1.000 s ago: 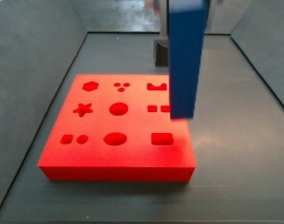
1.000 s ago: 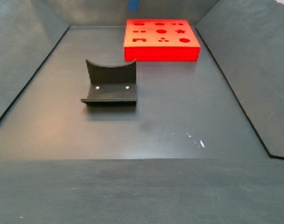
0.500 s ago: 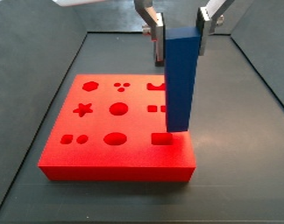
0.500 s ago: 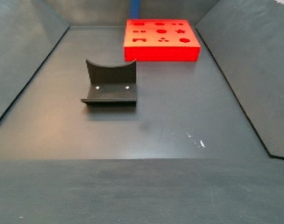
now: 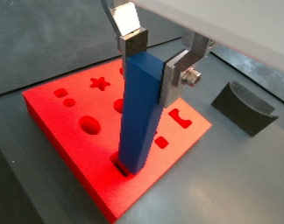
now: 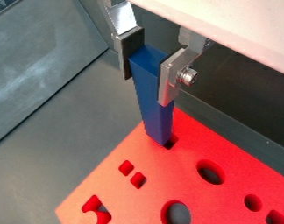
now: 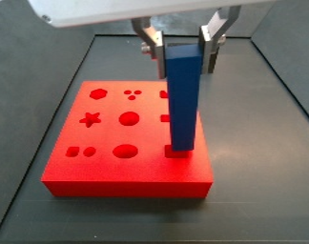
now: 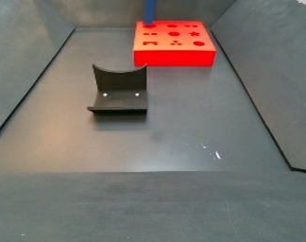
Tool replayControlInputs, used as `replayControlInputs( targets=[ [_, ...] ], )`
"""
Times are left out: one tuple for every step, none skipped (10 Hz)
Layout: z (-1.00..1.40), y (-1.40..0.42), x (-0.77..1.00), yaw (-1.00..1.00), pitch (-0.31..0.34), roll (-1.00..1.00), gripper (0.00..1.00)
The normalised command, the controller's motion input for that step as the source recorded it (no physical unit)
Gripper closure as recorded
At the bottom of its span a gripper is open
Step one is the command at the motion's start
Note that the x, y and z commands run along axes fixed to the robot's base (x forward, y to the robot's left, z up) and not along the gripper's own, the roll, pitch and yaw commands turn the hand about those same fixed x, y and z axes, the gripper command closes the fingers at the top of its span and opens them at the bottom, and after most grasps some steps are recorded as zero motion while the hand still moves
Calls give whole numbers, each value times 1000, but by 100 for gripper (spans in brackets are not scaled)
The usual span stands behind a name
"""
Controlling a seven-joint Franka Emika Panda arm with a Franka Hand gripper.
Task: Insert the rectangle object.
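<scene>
The rectangle object (image 7: 183, 95), a tall blue bar, stands upright with its lower end just over the rectangular hole at the front right corner of the red board (image 7: 113, 167). My gripper (image 7: 183, 40) is shut on the bar's top end, one silver finger on each side. Both wrist views show the bar (image 5: 138, 114) (image 6: 152, 96) held between the fingers (image 5: 180, 72) (image 6: 172, 74) of the gripper (image 5: 152, 54) (image 6: 152, 54), its foot just above the board (image 5: 74, 144) (image 6: 215, 197). In a side view only a blue sliver (image 8: 149, 9) shows above the board (image 8: 175, 59).
The board has several other shaped holes, among them a star (image 7: 90, 119) and circles (image 7: 128, 118). The dark fixture (image 8: 118, 91) stands on the grey floor away from the board and also shows in a wrist view (image 5: 250, 107). Grey walls enclose the floor.
My gripper has come down with the blue bar. The bar's lower end has dropped from above the board's right edge to just over the rectangular hole.
</scene>
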Motion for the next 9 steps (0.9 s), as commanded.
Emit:
replayControlInputs(
  targets=[
    [-160,-66,-100,11,-56,-10,100],
    [-189,-83,-80,0,-60,-13,100],
    [-226,-106,-43,0,-70,-20,100],
    [-283,-91,-3,0,-70,-33,100],
    [-369,-46,0,0,-59,-17,100],
    [-494,0,0,0,0,0,100],
    [-626,0,111,0,116,0,100],
    [-691,0,329,0,277,0,100],
    [-666,0,397,0,296,0,100]
  ],
)
